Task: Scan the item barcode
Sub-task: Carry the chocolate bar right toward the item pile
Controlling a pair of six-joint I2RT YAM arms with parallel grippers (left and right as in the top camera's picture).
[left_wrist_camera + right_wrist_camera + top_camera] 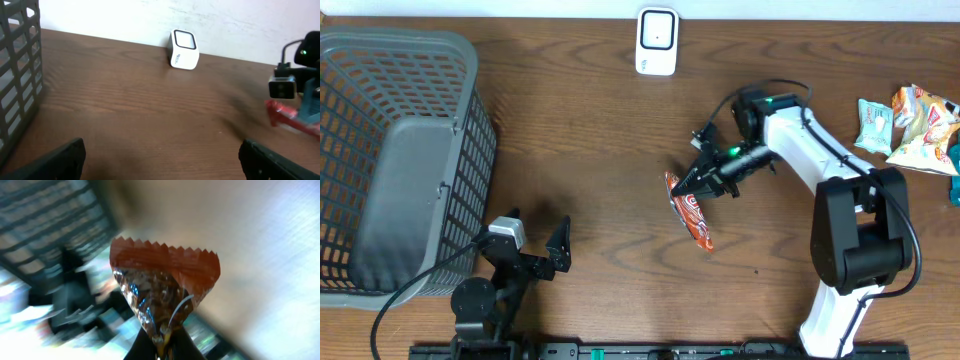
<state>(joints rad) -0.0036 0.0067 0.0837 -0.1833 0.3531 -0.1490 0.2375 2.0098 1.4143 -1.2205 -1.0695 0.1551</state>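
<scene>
1. The right gripper [694,187] is clamped shut on the red snack packet [691,213]. The overhead view has it gripping one end, near the middle of the table [590,140].
2. From that pinch, the rest of the packet runs away from the fingers toward the near edge of the table, at a slant. Can't tell from overhead whether the far end touches the wood or hangs just over it.
3. In the right wrist view the packet [164,282] sticks straight out from the closed fingertips [150,347], with the zigzag crimped edge at the far end. The background is all blur.
4. The white scanner [656,42] stands at the far edge of the table, well apart from the packet.
5. The left gripper [536,238] sits near the front edge with its fingers wide apart, holding nothing, beside the grey basket [410,60].
6. More snack packs [910,122] lie over on the right side.
</scene>
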